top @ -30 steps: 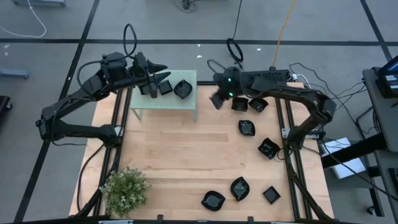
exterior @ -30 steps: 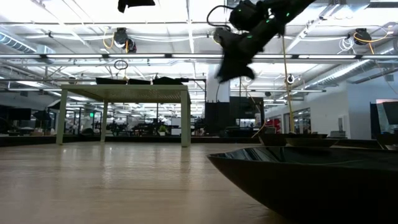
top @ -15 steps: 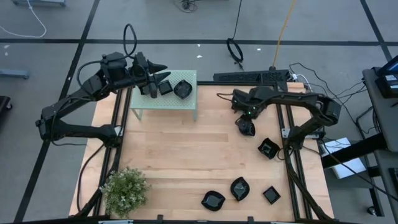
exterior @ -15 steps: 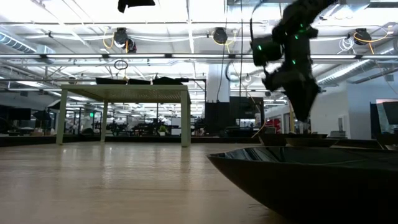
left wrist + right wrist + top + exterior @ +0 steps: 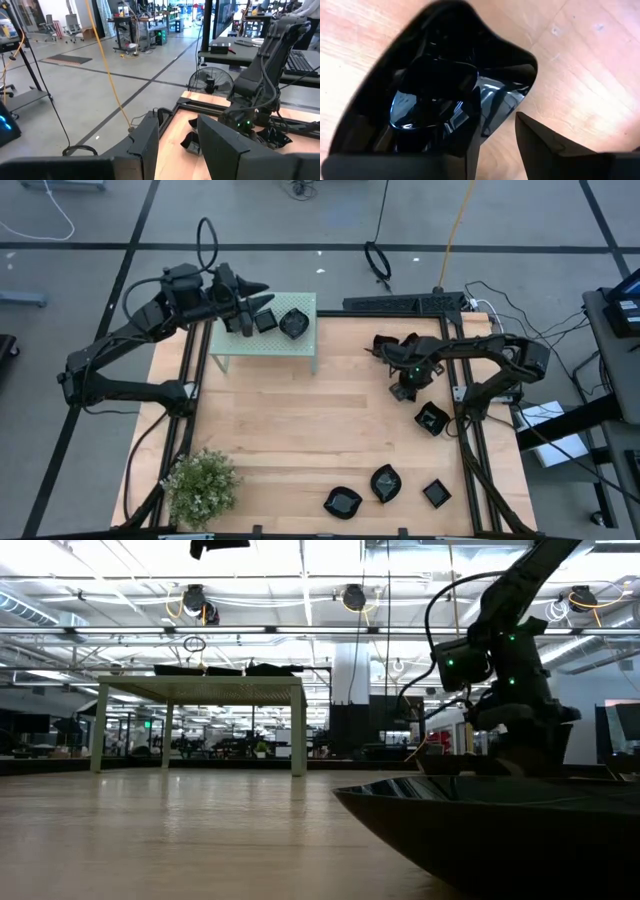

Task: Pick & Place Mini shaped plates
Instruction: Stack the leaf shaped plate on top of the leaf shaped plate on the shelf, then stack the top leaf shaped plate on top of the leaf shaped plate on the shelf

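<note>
Several glossy black mini shaped plates lie on the wooden table (image 5: 300,430). My right gripper (image 5: 404,387) points straight down at the right side of the table, open over a leaf-shaped plate (image 5: 420,80). One finger (image 5: 470,135) stands over the plate's hollow and the other (image 5: 545,145) over the wood outside its rim (image 5: 522,75), with no touch showing. My left gripper (image 5: 262,302) hangs level and open above the pale green stand (image 5: 230,348). A square plate (image 5: 266,321) and a leaf-shaped plate (image 5: 293,323) sit on the stand's top.
More plates lie at the far right (image 5: 383,343), at the right edge (image 5: 432,418) and along the near edge (image 5: 342,502), (image 5: 385,482), (image 5: 436,493). A potted plant (image 5: 200,483) stands at the near left corner. One plate (image 5: 480,830) lies close before the low camera.
My right gripper has come down from high over the table's far middle toward the right and near side. It has tipped from a slant to pointing straight down and now sits low over the leaf-shaped plate. The left arm has kept still.
</note>
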You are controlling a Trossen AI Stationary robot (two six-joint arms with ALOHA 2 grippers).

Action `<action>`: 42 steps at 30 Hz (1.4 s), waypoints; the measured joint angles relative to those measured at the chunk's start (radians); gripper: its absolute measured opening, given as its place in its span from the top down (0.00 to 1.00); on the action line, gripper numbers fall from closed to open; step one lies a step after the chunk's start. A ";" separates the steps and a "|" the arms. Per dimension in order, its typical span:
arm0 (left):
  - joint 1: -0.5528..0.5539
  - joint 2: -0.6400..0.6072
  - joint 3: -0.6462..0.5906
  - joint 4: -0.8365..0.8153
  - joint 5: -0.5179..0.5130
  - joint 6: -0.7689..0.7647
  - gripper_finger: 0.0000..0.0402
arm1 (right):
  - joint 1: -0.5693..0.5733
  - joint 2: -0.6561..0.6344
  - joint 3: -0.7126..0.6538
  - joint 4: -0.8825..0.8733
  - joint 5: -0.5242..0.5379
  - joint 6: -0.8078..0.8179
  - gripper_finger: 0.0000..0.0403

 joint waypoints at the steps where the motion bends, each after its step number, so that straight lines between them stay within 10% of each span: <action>1: 0.000 0.000 0.000 0.007 0.000 0.000 0.65 | 0.000 0.000 -0.001 0.006 -0.001 0.000 0.72; 42: 0.000 0.000 0.000 0.013 0.000 0.003 0.65 | 0.001 -0.266 -0.176 0.308 -0.085 0.331 0.83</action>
